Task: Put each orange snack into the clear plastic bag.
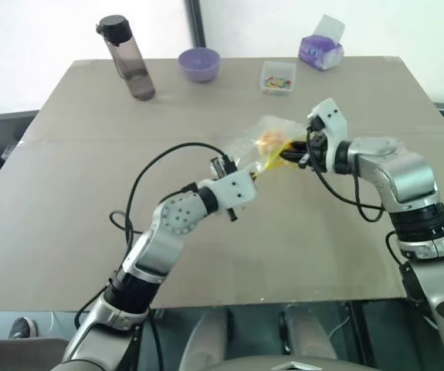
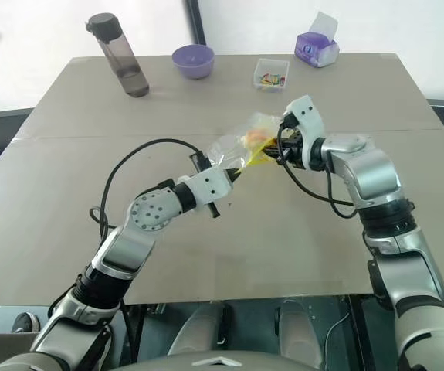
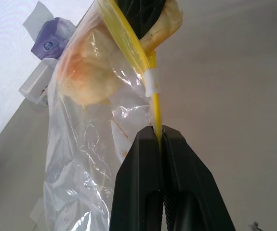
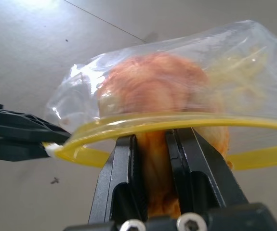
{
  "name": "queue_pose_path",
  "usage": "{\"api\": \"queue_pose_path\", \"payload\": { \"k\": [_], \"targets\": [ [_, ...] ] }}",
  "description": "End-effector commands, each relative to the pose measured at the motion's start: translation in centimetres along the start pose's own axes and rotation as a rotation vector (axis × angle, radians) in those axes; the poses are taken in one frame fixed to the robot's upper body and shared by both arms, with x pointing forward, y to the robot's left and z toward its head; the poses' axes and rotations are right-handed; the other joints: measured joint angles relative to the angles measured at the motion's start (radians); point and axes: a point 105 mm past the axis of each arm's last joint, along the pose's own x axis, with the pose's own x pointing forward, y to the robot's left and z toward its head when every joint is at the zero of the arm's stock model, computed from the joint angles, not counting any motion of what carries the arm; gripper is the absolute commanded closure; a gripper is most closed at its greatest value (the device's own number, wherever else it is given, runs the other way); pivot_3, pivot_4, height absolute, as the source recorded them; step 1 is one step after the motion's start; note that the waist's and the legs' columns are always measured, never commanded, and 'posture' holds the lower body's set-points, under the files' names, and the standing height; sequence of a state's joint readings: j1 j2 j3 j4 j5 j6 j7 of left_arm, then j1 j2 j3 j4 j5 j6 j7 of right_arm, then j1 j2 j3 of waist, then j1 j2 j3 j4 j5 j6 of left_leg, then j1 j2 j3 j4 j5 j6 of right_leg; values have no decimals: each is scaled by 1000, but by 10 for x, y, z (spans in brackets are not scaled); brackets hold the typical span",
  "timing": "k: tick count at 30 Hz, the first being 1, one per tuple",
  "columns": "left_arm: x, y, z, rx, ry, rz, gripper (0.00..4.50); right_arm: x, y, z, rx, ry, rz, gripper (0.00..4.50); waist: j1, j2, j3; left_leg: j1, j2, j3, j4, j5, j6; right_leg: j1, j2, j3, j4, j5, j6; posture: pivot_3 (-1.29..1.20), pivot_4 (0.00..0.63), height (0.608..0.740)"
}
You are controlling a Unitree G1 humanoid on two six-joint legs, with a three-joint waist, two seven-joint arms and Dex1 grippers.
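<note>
The clear plastic bag [image 1: 246, 148] hangs above the table between both grippers, its mouth ringed by a yellow seal strip [image 4: 152, 120]. My left gripper [image 3: 159, 132] is shut on one end of that strip. From the opposite side my right gripper [image 4: 153, 137] is shut on an orange snack [image 4: 152, 91]. The snack's front part has passed the strip and shows through the bag's film [image 3: 87, 72]. In the head view the right gripper [image 1: 287, 152] sits at the bag's mouth, and the left gripper [image 1: 254, 176] is just below and left of it.
At the table's far side stand a dark water bottle [image 1: 127, 68], a purple bowl [image 1: 199, 63], a small clear tub [image 1: 277, 77] of colourful bits and a purple tissue pack [image 1: 321, 49]. A black cable loops over my left arm.
</note>
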State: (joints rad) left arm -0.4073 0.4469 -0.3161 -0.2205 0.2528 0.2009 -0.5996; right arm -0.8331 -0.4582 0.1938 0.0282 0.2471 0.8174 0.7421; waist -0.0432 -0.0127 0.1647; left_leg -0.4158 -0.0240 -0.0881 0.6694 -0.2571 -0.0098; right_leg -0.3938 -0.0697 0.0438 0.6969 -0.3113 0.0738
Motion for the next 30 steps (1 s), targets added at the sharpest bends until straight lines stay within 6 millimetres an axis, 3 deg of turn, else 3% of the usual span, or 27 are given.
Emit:
{"api": "queue_pose_path", "payload": {
  "k": [1,2,6,11,18,22,26,30],
  "targets": [
    [1,0,11,24,-48,-8,4500,2,-23,0,-56,25,-156,3723,1,0,0,0,0,0,0,0,0,0,0,0,0,0,0,0,150,740],
    [1,0,12,21,-53,-10,4500,3,-25,1,-65,23,-174,3723,4,0,0,0,0,0,0,0,0,0,0,0,0,0,0,0,150,740],
    [2,-3,12,11,-61,-16,4500,9,-18,14,13,-65,-174,2503,-2,0,0,0,0,0,0,0,0,-1,0,0,0,0,0,0,150,740],
    [2,10,6,4,-28,52,4500,0,5,6,12,-38,-12,71,1,0,0,0,0,0,0,0,0,-1,0,0,0,0,0,0,150,740],
    [-5,35,-17,-60,81,195,4500,-45,24,-26,-100,58,213,71,5,0,0,0,0,-1,0,-1,2,0,0,-1,-1,0,0,0,150,740],
    [-6,38,-20,-67,90,207,4500,-66,5,-58,-186,189,169,71,-1,0,0,0,0,1,0,-2,4,1,0,0,-1,0,0,0,150,740],
    [-5,34,-18,-74,84,200,4500,-64,-38,-78,-338,300,-63,71,-1,0,0,1,0,1,0,-2,4,1,0,0,0,0,0,0,150,740],
    [-5,32,-18,-80,82,197,4500,-45,-46,-72,-372,228,-143,71,1,0,0,0,0,1,0,0,0,0,0,1,0,0,0,0,150,740]
  ]
}}
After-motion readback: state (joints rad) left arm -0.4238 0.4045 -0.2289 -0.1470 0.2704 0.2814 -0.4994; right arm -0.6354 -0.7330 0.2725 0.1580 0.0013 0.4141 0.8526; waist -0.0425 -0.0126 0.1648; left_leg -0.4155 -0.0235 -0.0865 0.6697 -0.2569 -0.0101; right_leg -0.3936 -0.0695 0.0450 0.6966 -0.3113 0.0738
